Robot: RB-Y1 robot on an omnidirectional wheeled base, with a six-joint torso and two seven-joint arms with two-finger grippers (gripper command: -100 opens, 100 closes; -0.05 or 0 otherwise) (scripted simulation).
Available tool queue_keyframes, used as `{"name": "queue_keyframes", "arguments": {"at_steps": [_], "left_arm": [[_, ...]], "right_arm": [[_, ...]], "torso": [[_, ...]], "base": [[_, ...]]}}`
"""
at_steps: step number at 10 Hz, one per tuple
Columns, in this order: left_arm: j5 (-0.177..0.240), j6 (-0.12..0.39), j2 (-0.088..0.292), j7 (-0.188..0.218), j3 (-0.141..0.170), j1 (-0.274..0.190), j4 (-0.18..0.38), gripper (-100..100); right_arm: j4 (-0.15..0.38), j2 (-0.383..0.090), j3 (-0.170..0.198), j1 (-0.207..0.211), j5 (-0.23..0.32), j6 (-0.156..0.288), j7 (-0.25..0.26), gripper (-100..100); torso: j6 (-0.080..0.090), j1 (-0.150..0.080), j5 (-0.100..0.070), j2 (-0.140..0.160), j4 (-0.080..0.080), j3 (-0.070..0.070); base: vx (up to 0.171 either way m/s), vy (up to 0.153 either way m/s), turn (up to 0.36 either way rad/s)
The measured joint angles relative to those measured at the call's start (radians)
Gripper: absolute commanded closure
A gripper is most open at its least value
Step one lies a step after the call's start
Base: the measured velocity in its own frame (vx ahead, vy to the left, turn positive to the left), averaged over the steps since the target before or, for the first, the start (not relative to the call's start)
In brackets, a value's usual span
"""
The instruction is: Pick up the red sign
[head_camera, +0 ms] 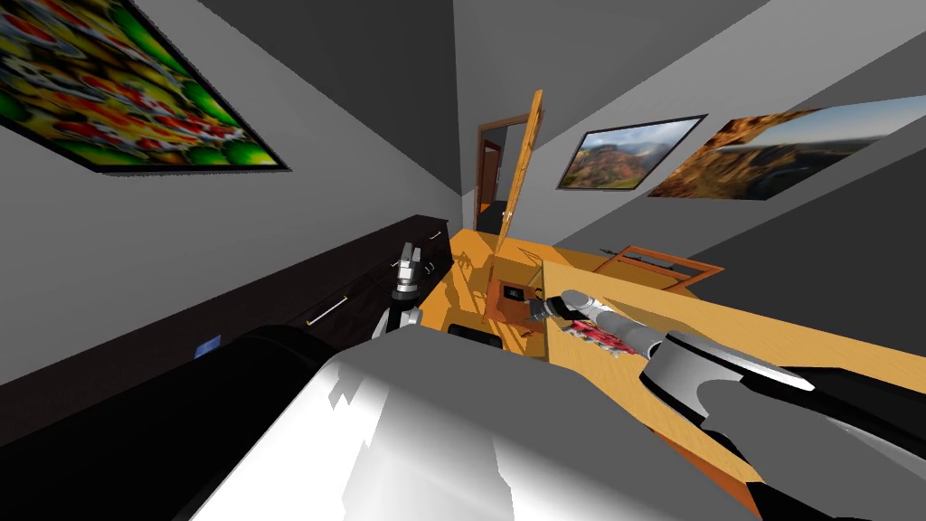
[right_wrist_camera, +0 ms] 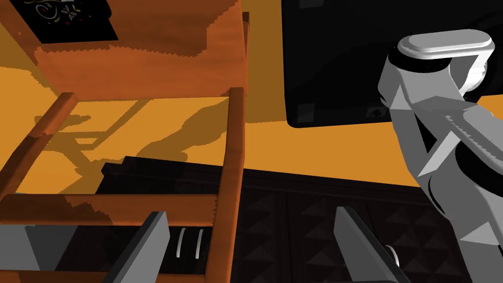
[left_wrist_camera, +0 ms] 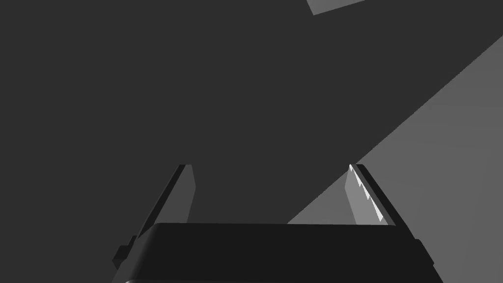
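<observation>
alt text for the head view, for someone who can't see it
A red sign lies on a wooden table under my outstretched right forearm; the right gripper hovers at the table's edge by a wooden chair. The left gripper is raised beside a dark cabinet.

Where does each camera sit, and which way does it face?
Head view: on the head, aimed forward and slightly down across the room, with the table bearing the red sign at lower right; shows left arm and, beyond the sign, right pincer.
Left wrist view: on the left hand, raised before the dark cabinet, looking along the open left pincer.
Right wrist view: on the right hand, looking along its open pincer past the chair toward the cabinet; left arm shows.
Shared by head and right wrist: chair, cabinet, left arm.
</observation>
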Motion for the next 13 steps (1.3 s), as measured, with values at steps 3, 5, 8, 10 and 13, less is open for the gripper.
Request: {"name": "queue_keyframes", "arguments": {"at_steps": [3,5,8,10,13], "left_arm": [[0.000,0.000,0.000,0.000,0.000,0.000,0.000,0],[0.000,0.000,0.000,0.000,0.000,0.000,0.000,0],[0.000,0.000,0.000,0.000,0.000,0.000,0.000,0],[0.000,0.000,0.000,0.000,0.000,0.000,0.000,0],[0.000,0.000,0.000,0.000,0.000,0.000,0.000,0]], "right_arm": [[0.102,-0.025,0.037,-0.038,0.048,-0.035,-0.005,-100],[0.154,-0.082,0.067,-0.045,0.086,-0.058,-0.007,-100],[0.228,-0.145,0.118,-0.055,0.149,-0.081,-0.024,-100],[0.230,-0.180,0.135,-0.054,0.171,-0.084,-0.046,-100],[0.252,-0.186,0.140,-0.061,0.179,-0.092,-0.041,-100]], "torso": [[-0.001,0.002,0.000,0.000,0.000,0.000],[0.000,-0.001,0.000,0.001,0.000,0.001],[0.000,0.001,0.000,0.001,0.000,0.001],[-0.001,0.003,0.000,0.001,0.000,0.001],[-0.001,0.007,0.001,0.002,0.000,0.001]], "base": [[0.024,-0.073,-0.022],[0.026,-0.119,-0.058],[0.020,-0.090,-0.040],[0.015,-0.050,-0.009],[-0.001,-0.011,0.122]]}}
